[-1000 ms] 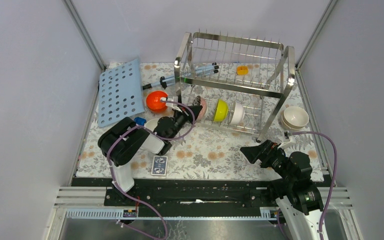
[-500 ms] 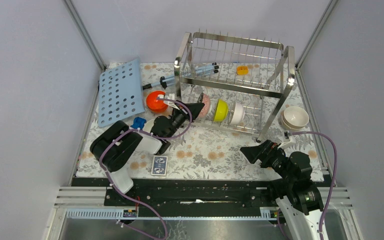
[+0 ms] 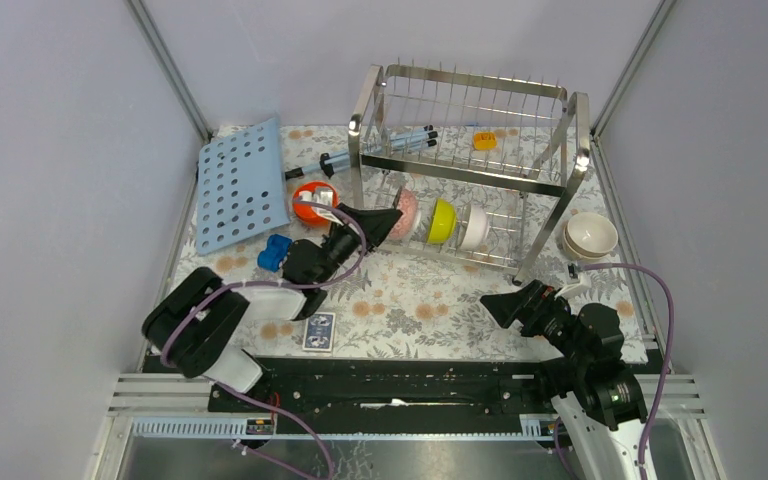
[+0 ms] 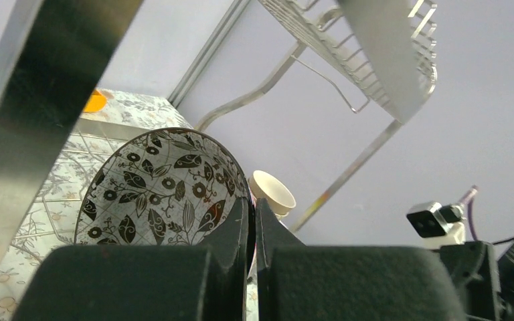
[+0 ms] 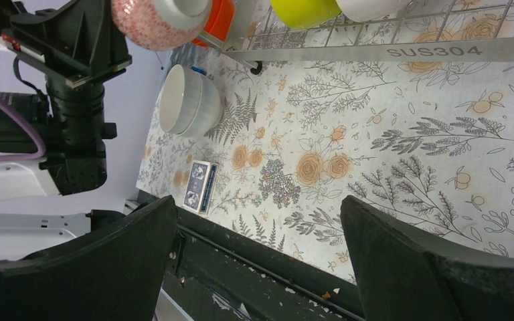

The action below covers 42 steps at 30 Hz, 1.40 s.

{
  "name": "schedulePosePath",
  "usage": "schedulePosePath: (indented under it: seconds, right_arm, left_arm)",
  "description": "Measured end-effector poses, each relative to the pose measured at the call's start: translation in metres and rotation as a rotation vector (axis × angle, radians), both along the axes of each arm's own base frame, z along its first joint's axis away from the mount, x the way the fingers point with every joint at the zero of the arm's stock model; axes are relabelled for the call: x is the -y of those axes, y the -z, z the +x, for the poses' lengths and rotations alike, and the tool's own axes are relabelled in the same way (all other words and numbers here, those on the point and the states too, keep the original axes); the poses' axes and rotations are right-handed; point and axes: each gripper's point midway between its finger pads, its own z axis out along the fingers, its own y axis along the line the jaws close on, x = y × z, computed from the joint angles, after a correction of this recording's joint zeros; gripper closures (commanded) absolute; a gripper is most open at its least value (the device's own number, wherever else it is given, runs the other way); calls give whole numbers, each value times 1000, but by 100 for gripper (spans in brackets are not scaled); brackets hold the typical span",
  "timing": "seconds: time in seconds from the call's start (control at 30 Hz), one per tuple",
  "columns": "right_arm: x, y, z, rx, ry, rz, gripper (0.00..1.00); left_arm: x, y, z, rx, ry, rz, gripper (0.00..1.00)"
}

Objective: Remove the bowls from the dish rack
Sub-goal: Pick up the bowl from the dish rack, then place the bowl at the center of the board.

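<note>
The steel-wire dish rack [image 3: 470, 150] stands at the back. Its lower tier holds a yellow-green bowl [image 3: 442, 220] and a white bowl [image 3: 475, 226], both on edge. My left gripper [image 3: 385, 222] reaches in from the left and is shut on the rim of a pink speckled bowl, lifted off the tier. In the left wrist view the fingers [image 4: 252, 204] pinch the rim of its leaf-patterned inside [image 4: 160, 187]. My right gripper [image 3: 500, 303] is open and empty over the mat, in front of the rack; its fingers [image 5: 258, 254] are wide apart.
Cream bowls [image 3: 590, 235] are stacked right of the rack. An orange bowl [image 3: 310, 200] and a white bowl [image 5: 187, 100] sit left of it. A light-blue perforated board [image 3: 240, 185], a blue clip [image 3: 274, 252] and a card deck [image 3: 319, 330] lie on the left.
My left arm's elbow has swung down and to the left, uncovering the blue clip, while its gripper has risen with the pink bowl. The right arm has not moved.
</note>
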Motion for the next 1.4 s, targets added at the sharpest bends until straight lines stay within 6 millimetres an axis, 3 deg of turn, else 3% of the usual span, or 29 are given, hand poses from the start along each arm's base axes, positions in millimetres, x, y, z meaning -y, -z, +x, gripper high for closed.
schedulePosePath:
  seconds: [0.2,0.33,0.47,0.73,1.07,1.17,1.3,1.4]
  right_arm:
    - [1,-3,-2,0,1,0,1]
    - [1,-10,-3,17,3,3,6]
    - [-2,-13,-2,-3,-24,-17,9]
    - [-12,-7,6,-107,-100,-67,12]
    - [-31,7,22,-284,-207,-135,12]
    - [-45,7,17,-297,-280,-177,10]
    - [-71,14,-3,-302,-406,-270,10]
    - [-79,20,-13,-297,-440,-319,10]
  left_arm:
    - [-13,-22,-32,15,51,11,100]
    - [-21,-40,-56,41,84,31,100]
    - [-26,-42,-78,32,114,95,100]
    - [-31,6,-119,-65,182,387,100]
    - [-32,42,-160,-5,266,702,100]
    - [-31,50,-170,45,288,779,100]
    - [-30,58,-181,135,309,864,100]
    - [-28,62,-194,227,339,923,100]
